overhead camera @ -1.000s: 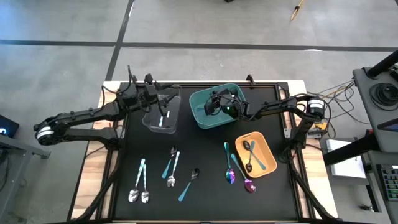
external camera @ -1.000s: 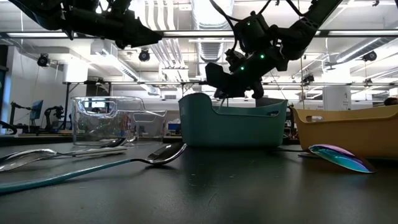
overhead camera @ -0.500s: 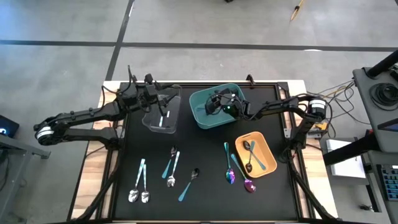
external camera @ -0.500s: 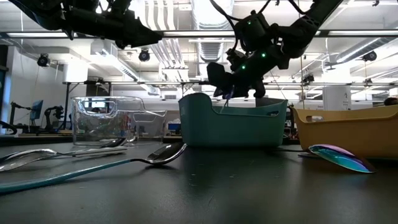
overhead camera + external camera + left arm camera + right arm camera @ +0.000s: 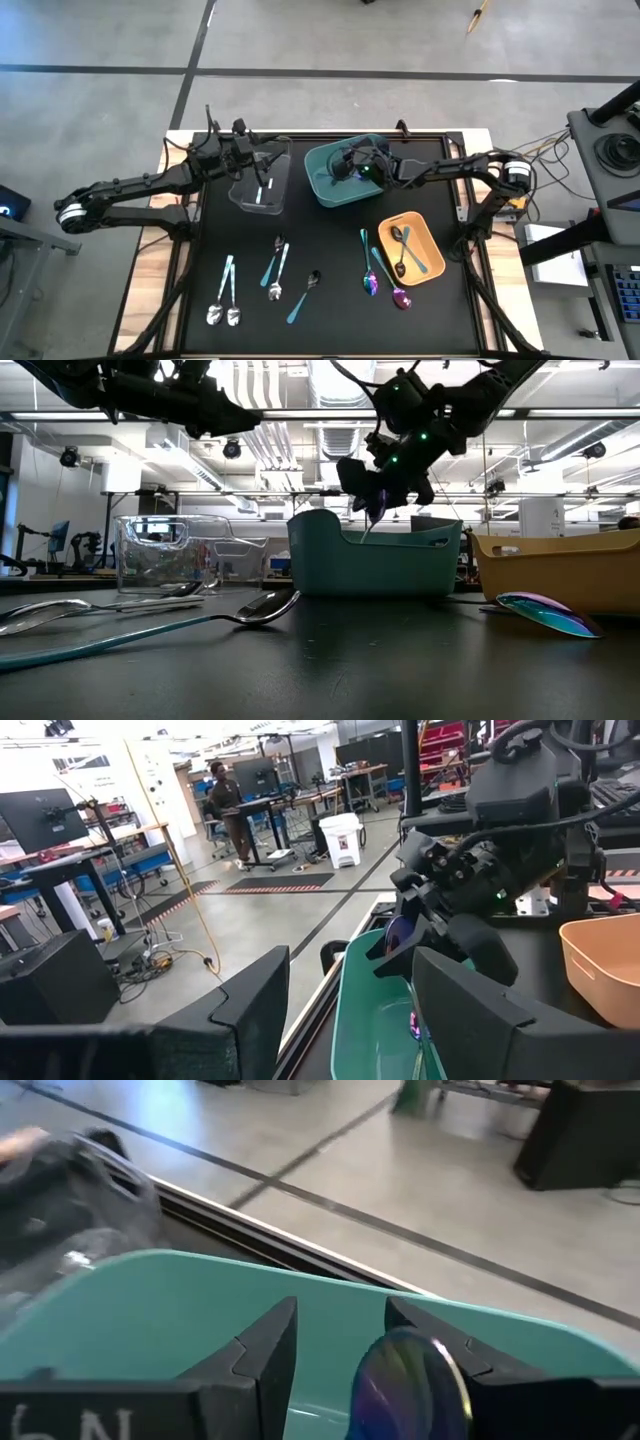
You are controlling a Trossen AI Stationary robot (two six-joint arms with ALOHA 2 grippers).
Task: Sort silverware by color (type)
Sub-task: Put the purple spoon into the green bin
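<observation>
Right gripper [image 5: 372, 500] hangs over the teal plastic bin [image 5: 322, 185], fingers [image 5: 262, 1342] open around an iridescent purple-blue spoon [image 5: 412, 1388], bowl up between them. The low view shows the spoon's handle reaching down inside the bin's rim; the high view hides it under the wrist. Left gripper [image 5: 262, 161] waits over the clear plastic bin [image 5: 276, 196], left of the teal bin, fingers spread and empty; two silver pieces lie in it. Orange bin [image 5: 425, 228], in front and right of the teal bin, holds two dark teal-handled spoons [image 5: 403, 250]. On the black counter [image 5: 330, 320] in front of the teal bin: silver spoons [image 5: 225, 297], more teal-handled ones [image 5: 302, 295] and two iridescent spoons [image 5: 385, 283]. Nothing blocks the teal bin.
</observation>
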